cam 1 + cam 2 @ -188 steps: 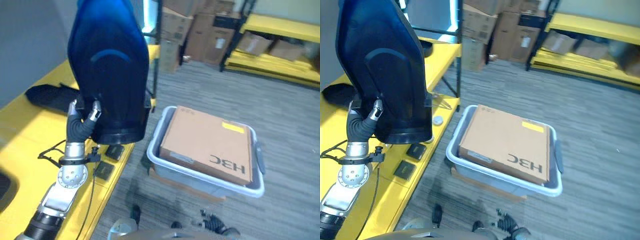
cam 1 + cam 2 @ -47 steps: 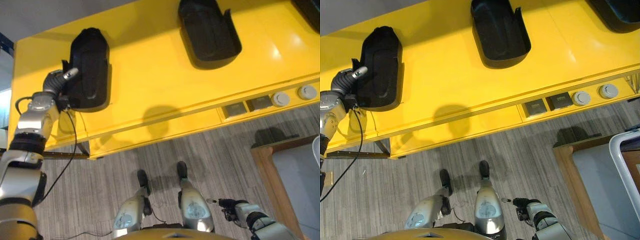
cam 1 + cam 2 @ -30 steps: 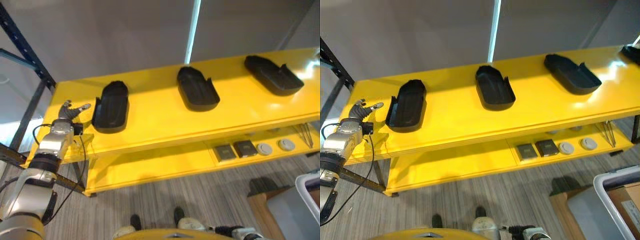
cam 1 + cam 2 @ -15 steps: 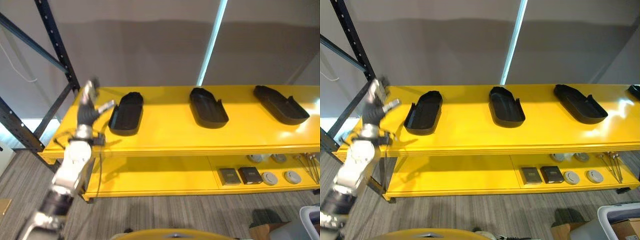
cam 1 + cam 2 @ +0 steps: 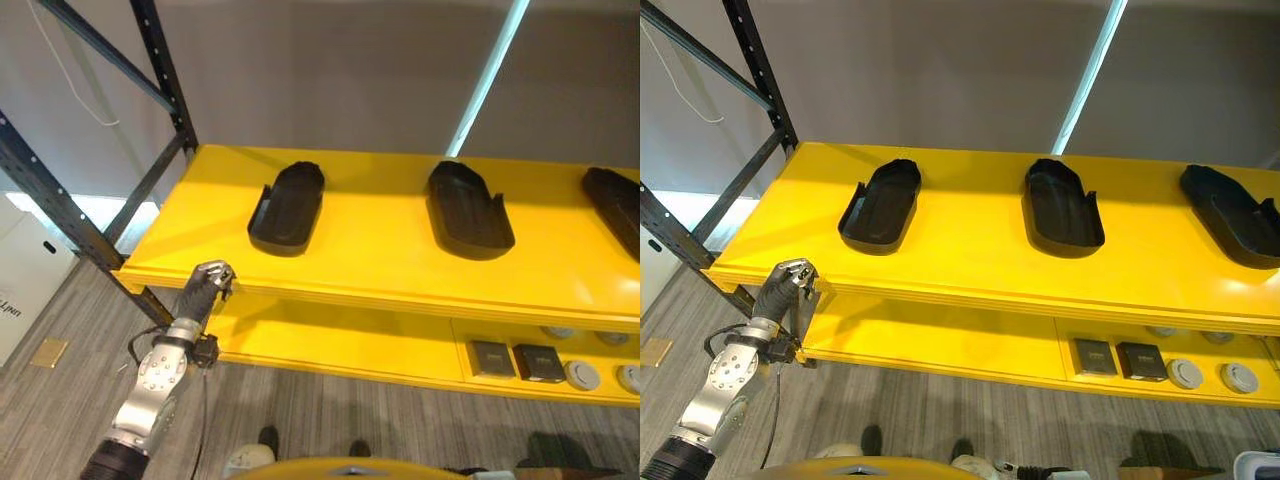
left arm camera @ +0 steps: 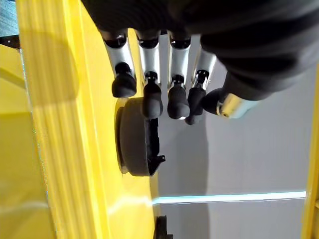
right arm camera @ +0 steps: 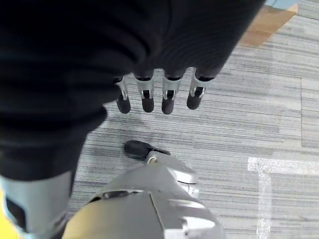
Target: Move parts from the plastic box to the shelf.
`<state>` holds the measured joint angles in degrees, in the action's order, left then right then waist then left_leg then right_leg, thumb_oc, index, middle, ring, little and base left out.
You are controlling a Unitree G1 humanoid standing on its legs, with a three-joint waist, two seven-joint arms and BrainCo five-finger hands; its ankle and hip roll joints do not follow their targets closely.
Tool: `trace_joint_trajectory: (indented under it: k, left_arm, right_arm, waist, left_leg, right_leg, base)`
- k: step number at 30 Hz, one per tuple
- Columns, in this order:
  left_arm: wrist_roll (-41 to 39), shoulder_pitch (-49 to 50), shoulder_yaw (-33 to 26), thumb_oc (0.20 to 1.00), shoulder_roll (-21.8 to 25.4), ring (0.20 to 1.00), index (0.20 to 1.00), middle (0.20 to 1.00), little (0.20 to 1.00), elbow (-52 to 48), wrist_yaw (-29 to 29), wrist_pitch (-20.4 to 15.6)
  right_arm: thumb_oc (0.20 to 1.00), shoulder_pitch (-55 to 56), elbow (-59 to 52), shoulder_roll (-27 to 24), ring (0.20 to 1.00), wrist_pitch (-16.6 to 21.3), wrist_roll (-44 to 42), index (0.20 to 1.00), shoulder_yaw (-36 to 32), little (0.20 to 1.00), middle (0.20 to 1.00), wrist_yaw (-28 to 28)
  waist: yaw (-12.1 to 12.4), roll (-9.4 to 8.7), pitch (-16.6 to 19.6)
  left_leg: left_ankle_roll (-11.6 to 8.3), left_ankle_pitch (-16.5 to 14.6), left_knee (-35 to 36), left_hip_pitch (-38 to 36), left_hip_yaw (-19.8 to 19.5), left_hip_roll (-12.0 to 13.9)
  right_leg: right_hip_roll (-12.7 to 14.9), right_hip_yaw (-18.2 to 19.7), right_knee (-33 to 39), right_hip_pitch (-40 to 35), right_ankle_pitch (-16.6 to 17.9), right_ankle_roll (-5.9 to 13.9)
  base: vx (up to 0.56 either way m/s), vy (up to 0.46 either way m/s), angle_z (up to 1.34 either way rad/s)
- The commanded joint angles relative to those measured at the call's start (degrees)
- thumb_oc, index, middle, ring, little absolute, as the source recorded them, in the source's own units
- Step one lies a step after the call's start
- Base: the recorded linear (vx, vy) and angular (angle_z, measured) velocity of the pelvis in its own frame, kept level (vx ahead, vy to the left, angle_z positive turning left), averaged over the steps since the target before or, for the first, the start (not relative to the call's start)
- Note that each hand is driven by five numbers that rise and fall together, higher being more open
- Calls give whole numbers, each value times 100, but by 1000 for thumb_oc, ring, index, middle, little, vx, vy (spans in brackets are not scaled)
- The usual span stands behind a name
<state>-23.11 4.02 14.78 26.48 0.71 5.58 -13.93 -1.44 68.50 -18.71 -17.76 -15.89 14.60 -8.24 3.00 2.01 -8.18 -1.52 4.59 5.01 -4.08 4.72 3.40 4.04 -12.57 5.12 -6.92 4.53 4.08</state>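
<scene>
Parts of black moulded plastic, long and shallow like trays, are seen lying on the top board of the yellow metal shelf (image 5: 380, 262). The nearest black part (image 5: 288, 207) is placed above the left hand (image 5: 207, 283) and beyond it, a little to the robot's right, with its long axis running from the front edge toward the grey wall. A second black part (image 5: 468, 209) and a third one (image 5: 612, 203) are found further to the right, well apart from this hand.

The left hand is held at the front edge of the shelf, near its left corner. Its fingers (image 6: 151, 97) are loosely bent, and nothing is held in them; the near part is seen past them in the left wrist view. The right hand (image 7: 149, 74) hangs over the grey striped floor (image 7: 259, 114), its fingers relaxed and empty.

No part is carried now, and only a corner of the plastic box can be seen. It is judged that the left hand is the nearer one to the shelf, and that the next part must be fetched from the box, somewhere away from both hands.
</scene>
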Motion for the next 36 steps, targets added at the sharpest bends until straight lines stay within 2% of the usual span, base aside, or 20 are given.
trace_joint_trajectory:
  k: [1, 5, 17, 25, 36]
  left_arm:
    - [-88, -591, 15, 200, 117, 200, 200, 200, 200, -226, 72, -436]
    - [52, -732, 98, 200, 109, 200, 200, 200, 200, -224, 214, -539]
    - [242, -1487, 215, 200, 135, 200, 200, 200, 200, -199, 816, 81]
    - [78, -1751, 318, 200, 108, 200, 200, 200, 200, 14, 997, 155]
    - [138, -1994, 311, 200, 85, 200, 200, 200, 200, 225, 1282, 120]
  right_arm:
    - [1000, -285, 303, 301, 1000, -96, -217, 1000, 270, 1000, 1000, -135]
    - [1000, -253, 277, 287, 1000, -113, -242, 1000, 297, 1000, 1000, -93]
    - [1000, -303, 34, 102, 1000, 10, -411, 1000, 369, 1000, 1000, -64]
    - [1000, -367, -123, 34, 1000, 84, -425, 1000, 420, 1000, 1000, -60]
    - [1000, -410, -157, -32, 1000, 156, -450, 1000, 417, 1000, 1000, -51]
  waist:
    - [-59, -149, -249]
    - [-134, -102, -310]
    - [-439, 66, -802]
    - [-599, 143, -1048]
    - [-694, 162, -1153]
  left_leg:
    - [36, -721, -1, -236, 377, -216]
    - [28, -702, -1, -142, 432, -203]
    - [10, -585, -1, 230, 509, -166]
    - [-34, -517, -1, 343, 526, -143]
    - [-84, -458, -1, 379, 574, -113]
  right_leg:
    - [-66, 35, -12, -119, -481, 5]
    - [-66, 110, -12, 6, -459, 14]
    - [-134, 425, -12, 458, -365, -15]
    - [-178, 550, -12, 595, -348, -54]
    - [-182, 614, -12, 638, -351, -80]
  base:
    - [30, -31, -1]
    - [-2, -5, -1]
    - [-25, -11, -7]
    - [-16, 0, -6]
    - [10, 0, 0]
